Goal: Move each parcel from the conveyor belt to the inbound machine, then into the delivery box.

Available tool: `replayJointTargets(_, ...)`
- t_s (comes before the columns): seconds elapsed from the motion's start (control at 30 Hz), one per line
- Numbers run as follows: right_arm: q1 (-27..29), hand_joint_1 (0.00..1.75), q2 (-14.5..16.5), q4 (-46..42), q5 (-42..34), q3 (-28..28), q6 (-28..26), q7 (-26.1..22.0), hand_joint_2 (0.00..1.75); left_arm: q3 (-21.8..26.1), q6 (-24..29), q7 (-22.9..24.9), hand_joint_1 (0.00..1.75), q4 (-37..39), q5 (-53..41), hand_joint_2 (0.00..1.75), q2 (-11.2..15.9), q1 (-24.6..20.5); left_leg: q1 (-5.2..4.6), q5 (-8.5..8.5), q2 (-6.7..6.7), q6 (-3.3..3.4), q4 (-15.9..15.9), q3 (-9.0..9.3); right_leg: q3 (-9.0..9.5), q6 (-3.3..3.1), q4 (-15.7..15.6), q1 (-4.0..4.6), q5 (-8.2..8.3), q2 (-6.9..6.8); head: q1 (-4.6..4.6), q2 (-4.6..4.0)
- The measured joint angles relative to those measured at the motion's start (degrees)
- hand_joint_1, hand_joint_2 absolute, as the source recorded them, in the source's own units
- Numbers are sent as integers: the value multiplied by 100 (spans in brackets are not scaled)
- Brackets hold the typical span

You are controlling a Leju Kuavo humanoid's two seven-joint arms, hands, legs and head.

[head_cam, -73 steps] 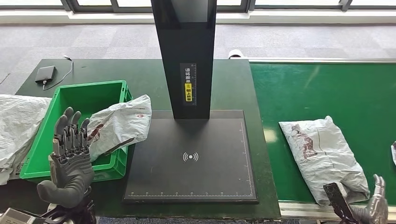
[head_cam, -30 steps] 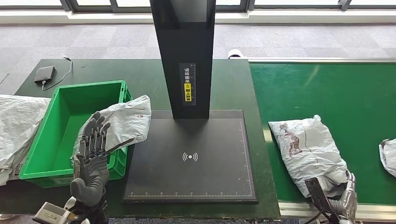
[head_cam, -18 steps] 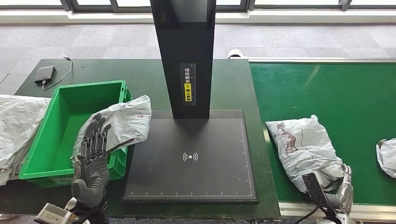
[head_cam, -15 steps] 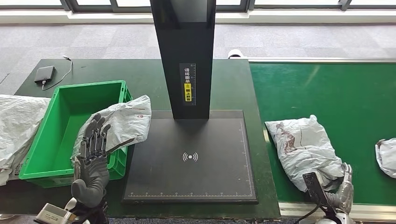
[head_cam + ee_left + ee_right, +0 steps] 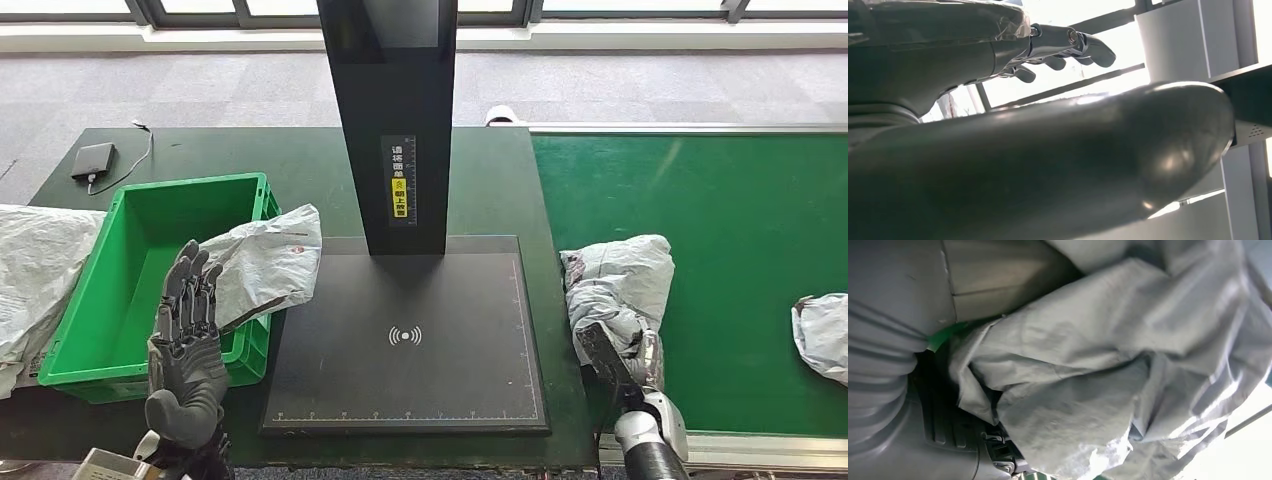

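At 9 o'clock a grey parcel (image 5: 262,262) lies draped over the rim of the green box (image 5: 70,366); the left hand (image 5: 186,345) stands upright at 7 o'clock, fingers spread, holding nothing, probably waiting to receive. The black scanner plate (image 5: 405,400) at centre is bare. At 4 o'clock the right hand (image 5: 640,362) grips a crumpled parcel (image 5: 620,280) at the inner edge of the green belt (image 5: 700,190), seemingly bound for the plate; another parcel (image 5: 822,335) waits at 3 o'clock.

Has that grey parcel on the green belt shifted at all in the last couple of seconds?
Yes. The grey parcel, gripped by the right hand, has bunched up and slid left toward the black scanner plate.
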Motion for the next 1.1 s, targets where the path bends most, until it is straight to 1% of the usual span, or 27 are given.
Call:
replayJointTargets(0.1,-130,175,124,75,-99,206,61,3,175,35,-1,-1,0,-175,-53,0,-32,117,0,0,0,-1,0,-1,-1,-1,0,6,0,0,0,0)
replayJointTargets(0.3,-227,175,208,149,-194,352,74,-52,175,108,-9,-2,0,-354,-55,0,-73,227,1,-2,6,-5,0,-2,-5,-6,0,13,3,5,1,0)
replayJointTargets(0.57,-172,175,210,114,-746,390,50,-355,175,337,-115,-2,0,-600,-68,0,-239,405,3,1,6,-13,-1,-4,-12,-9,1,17,3,6,1,1)
replayJointTargets(0.73,-33,175,210,-177,-1476,390,138,-784,175,463,-125,-2,0,-751,-156,0,-374,536,3,1,5,-14,-2,-15,-22,-11,2,17,1,5,1,0)
replayJointTargets(0.83,118,175,223,-565,-2160,391,210,-1228,175,503,-85,-2,0,-797,-168,0,-443,585,3,1,-1,-14,-2,-21,-26,-13,3,17,0,2,1,0)
replayJointTargets(0.9,300,175,257,-1060,-2726,431,228,-1433,175,519,-64,-2,0,-817,-178,0,-477,617,2,1,-5,-14,-2,-22,-27,-15,3,17,-2,-2,0,0)
replayJointTargets(1.0,740,175,299,-2139,-3487,732,67,-1505,175,525,-100,-2,0,-822,-193,0,-514,640,2,0,-16,-14,-2,-26,-26,-20,3,16,-7,-11,0,1)
replayJointTargets(1.1,1093,175,309,-3038,-3771,1121,-69,-1518,175,526,-129,-2,0,-822,-194,0,-531,650,2,-1,-18,-16,-3,-29,-29,-21,3,16,-8,-13,0,1)
